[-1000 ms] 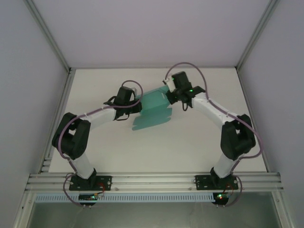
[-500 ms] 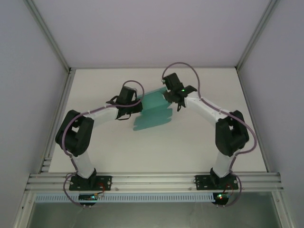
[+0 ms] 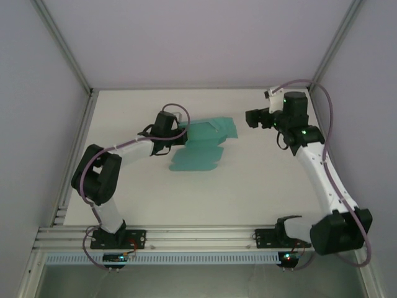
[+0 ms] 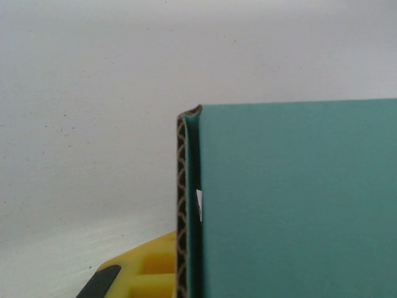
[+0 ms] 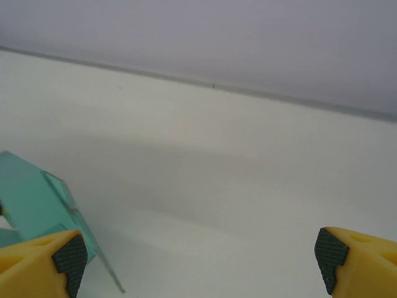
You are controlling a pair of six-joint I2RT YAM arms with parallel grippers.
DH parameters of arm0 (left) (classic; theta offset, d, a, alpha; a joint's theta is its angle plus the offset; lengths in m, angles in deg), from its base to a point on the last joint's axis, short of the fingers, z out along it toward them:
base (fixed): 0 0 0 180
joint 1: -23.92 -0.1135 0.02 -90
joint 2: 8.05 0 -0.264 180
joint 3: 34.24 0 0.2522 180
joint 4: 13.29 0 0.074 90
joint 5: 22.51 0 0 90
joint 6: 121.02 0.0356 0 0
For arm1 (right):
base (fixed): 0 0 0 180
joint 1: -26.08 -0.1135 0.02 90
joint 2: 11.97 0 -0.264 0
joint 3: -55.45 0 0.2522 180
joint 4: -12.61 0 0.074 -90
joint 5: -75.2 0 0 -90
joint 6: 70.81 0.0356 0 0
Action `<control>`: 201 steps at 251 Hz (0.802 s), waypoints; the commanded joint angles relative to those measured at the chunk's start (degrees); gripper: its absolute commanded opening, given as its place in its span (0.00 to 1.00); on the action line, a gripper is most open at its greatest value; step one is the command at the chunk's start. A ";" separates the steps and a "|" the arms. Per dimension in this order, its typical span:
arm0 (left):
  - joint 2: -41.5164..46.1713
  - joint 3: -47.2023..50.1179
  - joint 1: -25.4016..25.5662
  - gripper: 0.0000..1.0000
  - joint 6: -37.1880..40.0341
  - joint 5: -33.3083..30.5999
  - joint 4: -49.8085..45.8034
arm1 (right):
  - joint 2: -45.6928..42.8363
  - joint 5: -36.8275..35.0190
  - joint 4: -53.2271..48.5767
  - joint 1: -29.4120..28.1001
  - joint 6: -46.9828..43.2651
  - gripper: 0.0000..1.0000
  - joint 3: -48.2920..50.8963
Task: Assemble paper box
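Note:
The teal paper box (image 3: 205, 141) is a partly folded die-cut sheet lying mid-table, one panel raised toward the back. My left gripper (image 3: 180, 134) is shut on its left edge. In the left wrist view the teal panel (image 4: 298, 205) stands right in front of the camera, its corrugated edge against one yellow finger (image 4: 146, 273); the other finger is hidden behind it. My right gripper (image 3: 251, 117) hangs open to the right of the sheet, apart from it. In the right wrist view its gripper (image 5: 198, 261) is spread wide, and a corner of the sheet (image 5: 31, 205) shows at far left.
The white table (image 3: 248, 186) is walled by grey panels on three sides, with aluminium posts at the back corners. An aluminium rail (image 3: 198, 236) carrying both arm bases runs along the near edge.
My right gripper let go of the sheet and swung away to the back right. The sheet's right side dropped and spread flatter. The left arm barely moved.

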 commanded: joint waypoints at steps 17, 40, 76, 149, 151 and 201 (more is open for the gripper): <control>2.66 -0.18 -0.30 0.00 0.99 1.88 1.54 | 10.64 14.70 -5.18 2.70 -0.08 0.94 -2.83; 2.38 -0.62 -0.30 0.00 0.85 1.88 1.20 | 15.18 17.91 -6.48 1.78 -2.48 0.90 -5.64; 2.08 -1.05 -0.34 0.00 0.42 1.35 0.77 | 18.02 29.14 -13.40 -0.69 -9.88 0.81 -6.94; 0.83 -0.60 -0.30 0.00 -0.36 1.74 1.19 | 19.00 34.76 -12.43 -7.79 -12.90 0.71 -2.87; 0.84 -0.67 -0.34 0.00 -0.37 1.78 1.27 | 19.23 34.80 -11.77 -8.02 -12.88 0.70 -2.95; 0.42 -1.34 -0.25 0.00 -0.58 1.63 0.64 | 25.66 38.25 -9.42 -11.48 -9.98 0.45 -8.16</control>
